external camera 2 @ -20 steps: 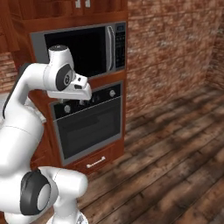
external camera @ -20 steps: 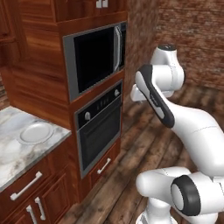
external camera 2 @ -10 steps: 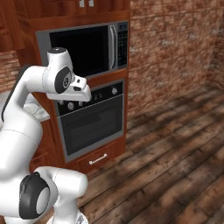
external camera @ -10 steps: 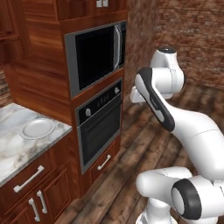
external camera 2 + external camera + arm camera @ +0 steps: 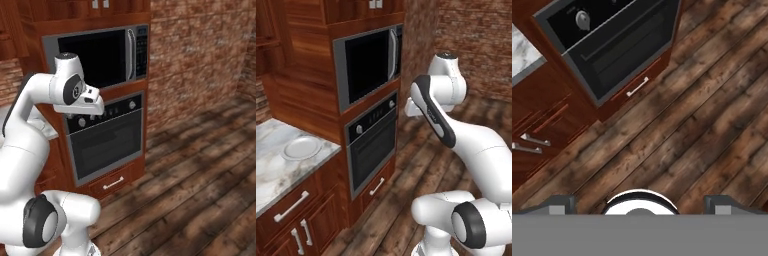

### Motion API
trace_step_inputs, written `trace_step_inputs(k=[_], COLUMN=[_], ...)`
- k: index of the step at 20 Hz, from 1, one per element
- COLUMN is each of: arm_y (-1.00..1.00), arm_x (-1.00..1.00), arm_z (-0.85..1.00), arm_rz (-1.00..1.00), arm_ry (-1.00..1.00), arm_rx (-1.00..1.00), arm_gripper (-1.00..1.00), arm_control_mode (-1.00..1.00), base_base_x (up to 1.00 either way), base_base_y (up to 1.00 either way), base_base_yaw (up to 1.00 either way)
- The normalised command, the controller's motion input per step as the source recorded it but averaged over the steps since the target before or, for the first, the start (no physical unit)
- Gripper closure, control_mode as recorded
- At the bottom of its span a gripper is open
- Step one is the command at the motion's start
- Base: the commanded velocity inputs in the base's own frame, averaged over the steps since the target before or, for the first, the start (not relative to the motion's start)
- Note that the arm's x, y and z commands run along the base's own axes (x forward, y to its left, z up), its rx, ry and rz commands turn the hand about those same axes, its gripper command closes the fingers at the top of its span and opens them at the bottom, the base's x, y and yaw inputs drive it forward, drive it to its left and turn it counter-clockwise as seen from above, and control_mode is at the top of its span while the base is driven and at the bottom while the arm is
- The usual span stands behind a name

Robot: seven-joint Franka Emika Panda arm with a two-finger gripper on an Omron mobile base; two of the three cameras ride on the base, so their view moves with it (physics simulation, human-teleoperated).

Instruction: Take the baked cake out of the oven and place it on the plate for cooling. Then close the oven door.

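The oven (image 5: 373,145) sits in the wooden wall unit under the microwave (image 5: 371,62). Its oven door (image 5: 619,47) of black glass is shut, with the bar handle (image 5: 623,36) across its top. The cake is hidden. A round white plate (image 5: 301,148) lies with nothing on it on the marble counter (image 5: 276,175), left of the oven. My gripper (image 5: 639,205) hangs in front of the oven, above the floor and pointing down. It is open, its fingertips (image 5: 559,204) far apart with nothing between them.
A drawer with a silver pull (image 5: 637,86) sits below the oven. Wooden cabinets with bar handles (image 5: 291,206) stand under the counter. Wood plank floor (image 5: 200,170) stretches to the right, up to a brick wall (image 5: 200,55).
The whole picture has shifted a little in both base views, so the base has moved. The arm holds the same pose and the jaws stay open.
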Motion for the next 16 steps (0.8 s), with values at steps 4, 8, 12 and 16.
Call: trace_step_inputs(k=[4,8,12,16], arm_y=[0.00,0.00,0.00,0.00], arm_x=[0.00,0.00,0.00,0.00], arm_z=[0.00,0.00,0.00,0.00], arm_rz=[0.00,0.00,0.00,0.00], arm_ry=[0.00,0.00,0.00,0.00], arm_rx=[0.00,0.00,0.00,0.00], arm_gripper=[-1.00,-1.00,-1.00,-1.00], arm_control_mode=[1.00,1.00,1.00,1.00], base_base_x=[0.32,0.44,0.42,0.37], base_base_y=[0.46,0.34,0.05,0.00], base_base_yaw=[-0.02,-0.04,-0.07,-0.17])
